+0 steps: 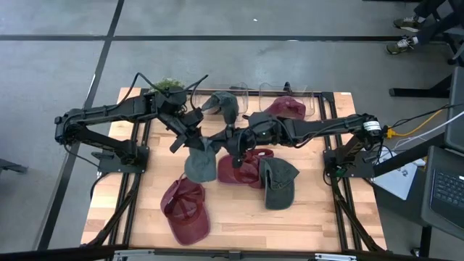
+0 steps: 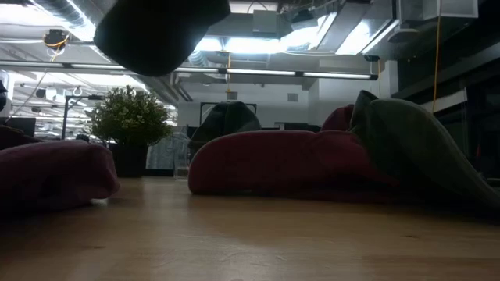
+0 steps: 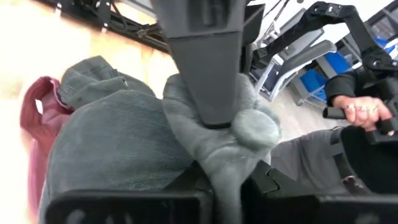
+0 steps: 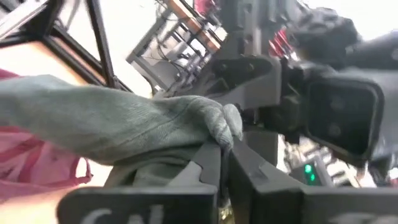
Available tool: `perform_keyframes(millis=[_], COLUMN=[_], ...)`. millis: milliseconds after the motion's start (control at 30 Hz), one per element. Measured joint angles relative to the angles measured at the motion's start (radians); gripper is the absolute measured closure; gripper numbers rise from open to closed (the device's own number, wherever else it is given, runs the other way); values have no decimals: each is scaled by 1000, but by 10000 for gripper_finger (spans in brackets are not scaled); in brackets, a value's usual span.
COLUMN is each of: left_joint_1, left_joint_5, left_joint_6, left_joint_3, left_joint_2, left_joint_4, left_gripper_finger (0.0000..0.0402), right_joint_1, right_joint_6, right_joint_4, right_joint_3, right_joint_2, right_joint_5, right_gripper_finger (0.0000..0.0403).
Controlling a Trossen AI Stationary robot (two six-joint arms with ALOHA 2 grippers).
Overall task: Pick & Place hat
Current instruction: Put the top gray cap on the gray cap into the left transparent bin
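Grey hat [image 1: 201, 161], soft ribbed corduroy, hangs bunched above the table centre. We grip it from both sides: left gripper [image 1: 196, 138] pinches a crumpled fold, right gripper [image 1: 226, 139] clamps the opposite edge. Maroon hats [image 1: 186, 209] lie flat on the wooden table [image 1: 312, 217] below.

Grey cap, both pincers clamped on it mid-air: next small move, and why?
Probably open one pincer, likely the left pincer, so the right pincer alone carries the grey cap. Both wrist views show fingers pinching its fabric, and the low view shows it hanging clear of the table. With two grips, moving either arm would stretch it; the maroon cap lies close below.
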Motion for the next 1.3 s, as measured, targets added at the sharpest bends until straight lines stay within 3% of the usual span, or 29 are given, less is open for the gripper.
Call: perform_keyframes(millis=[267, 500, 667, 800, 1000, 1167, 1300], left_joint_1=[12, 79, 140, 180, 208, 207, 203], left_joint_5=[6, 5, -15, -138, -419, -644, -754], left_joint_6=[89, 175, 303, 421, 561, 624, 636], left_joint_3=[0, 0, 0, 0, 0, 0, 0], left_joint_2=[-3, -14, -22, -30, -42, -53, -53], left_joint_4=[-4, -17, -24, -25, 54, 151, 217], left_gripper_finger=[316, 247, 232, 231, 231, 231, 231], right_joint_1=[2, -1, -36, -95, -203, -291, -339], right_joint_6=[81, 227, 315, 369, 434, 464, 467], right_joint_4=[-50, -230, -303, -309, -262, -210, -142], right_joint_3=[0, 1, 1, 1, -1, -1, -1], right_joint_2=[-10, -45, -65, -74, -75, -76, -76], right_joint_5=[41, 49, 55, 79, 99, 101, 100], right_gripper_finger=[396, 397, 397, 397, 397, 396, 395])
